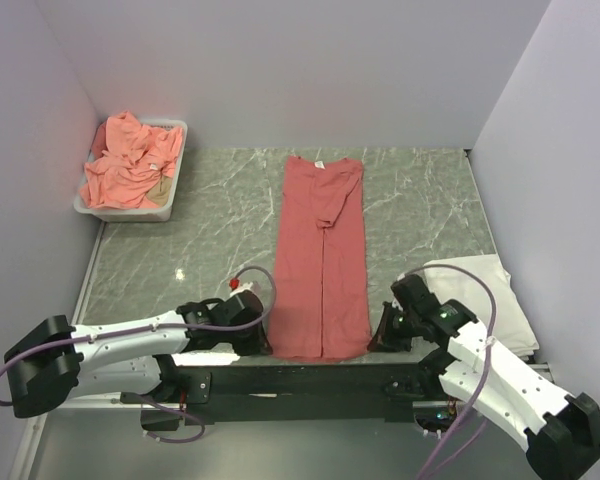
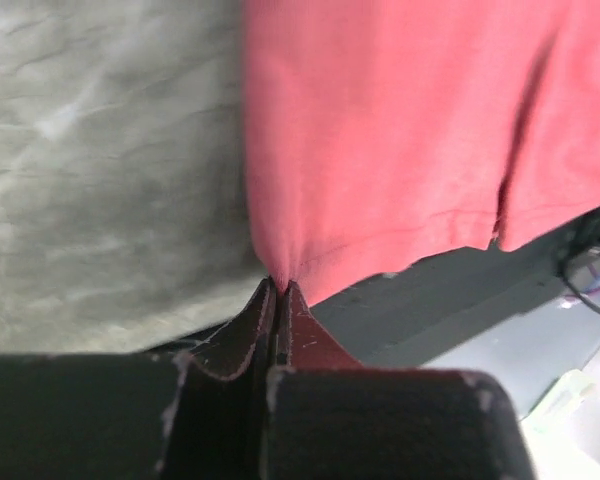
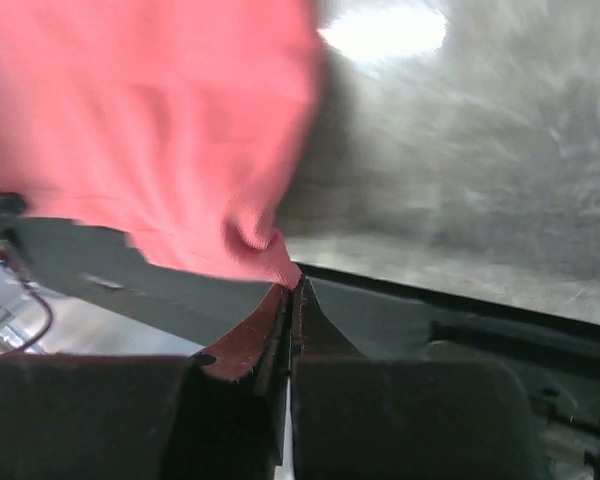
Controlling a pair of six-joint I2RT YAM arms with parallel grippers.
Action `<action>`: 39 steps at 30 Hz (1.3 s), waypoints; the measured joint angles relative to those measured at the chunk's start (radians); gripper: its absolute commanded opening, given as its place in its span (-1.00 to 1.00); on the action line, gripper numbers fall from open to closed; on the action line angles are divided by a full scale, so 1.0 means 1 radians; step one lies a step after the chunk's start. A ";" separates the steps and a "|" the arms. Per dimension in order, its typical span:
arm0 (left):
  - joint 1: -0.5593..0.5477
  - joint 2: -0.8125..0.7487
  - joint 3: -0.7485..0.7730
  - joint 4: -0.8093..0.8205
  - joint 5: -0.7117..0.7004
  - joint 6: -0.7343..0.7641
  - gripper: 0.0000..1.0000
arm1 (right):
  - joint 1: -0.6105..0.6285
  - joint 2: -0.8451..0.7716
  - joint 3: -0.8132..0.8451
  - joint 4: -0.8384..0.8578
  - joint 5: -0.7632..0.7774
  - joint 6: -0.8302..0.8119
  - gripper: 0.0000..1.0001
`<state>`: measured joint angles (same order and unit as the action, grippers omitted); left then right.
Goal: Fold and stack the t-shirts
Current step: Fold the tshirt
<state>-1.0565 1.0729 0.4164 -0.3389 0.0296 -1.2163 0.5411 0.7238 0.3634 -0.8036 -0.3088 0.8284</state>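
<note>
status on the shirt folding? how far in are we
Done: one white folded garment lies at the right, and the red t-shirt at centre has both sides folded in. In hand: left hand and right hand each pinch a bottom hem corner. Left: fold it crosswise, stack it, then the crumpled shirts in the white tray.

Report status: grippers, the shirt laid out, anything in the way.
Left gripper shut on coral-red cotton t-shirt, near-left hem corner. Right gripper shut on near-right corner. Shirt a long strip, sleeves folded in. Folded white garment to its right, not touching.
</note>
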 measured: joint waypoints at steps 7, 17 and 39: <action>0.064 0.082 0.186 -0.039 -0.015 0.070 -0.99 | 0.004 0.081 0.195 0.011 0.048 -0.057 -1.00; 0.234 0.290 0.365 0.032 -0.006 0.169 -0.99 | 0.005 0.332 0.336 0.191 0.163 -0.063 -1.00; 0.401 0.622 0.676 0.132 -0.087 0.185 -0.99 | -0.093 0.839 0.633 0.415 0.421 -0.095 -1.00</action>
<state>-0.6559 1.6951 1.0924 -0.2066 -0.0570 -1.0313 0.4477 1.5631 0.9966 -0.3885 0.1120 0.7334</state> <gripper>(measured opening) 0.023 0.011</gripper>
